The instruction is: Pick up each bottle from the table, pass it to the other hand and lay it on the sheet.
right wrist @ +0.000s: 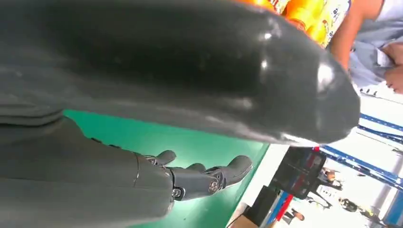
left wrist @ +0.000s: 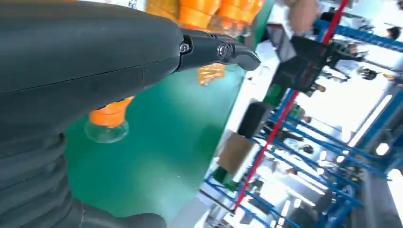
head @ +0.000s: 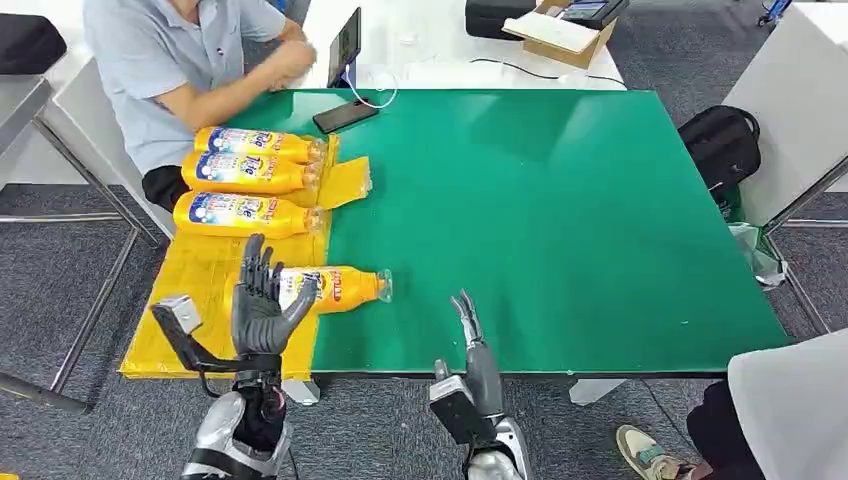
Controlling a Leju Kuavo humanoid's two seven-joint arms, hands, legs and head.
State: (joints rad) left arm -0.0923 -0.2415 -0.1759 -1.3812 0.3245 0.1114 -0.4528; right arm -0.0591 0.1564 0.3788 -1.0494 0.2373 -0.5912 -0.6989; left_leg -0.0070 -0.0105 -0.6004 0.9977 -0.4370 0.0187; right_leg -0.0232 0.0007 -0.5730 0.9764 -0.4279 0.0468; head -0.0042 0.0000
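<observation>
Three orange bottles lie side by side on the yellow sheet at the table's left. A fourth orange bottle lies across the sheet's right edge, its clear cap pointing onto the green table. My left hand is raised in front of that bottle with fingers spread, holding nothing. My right hand hovers at the table's front edge, fingers straight and apart, empty; its fingers show over the green surface.
A person in a grey shirt sits at the far left corner beside the bottles. A phone and a tablet lie near them. A black backpack stands on the floor to the right. Another person's shoe is at lower right.
</observation>
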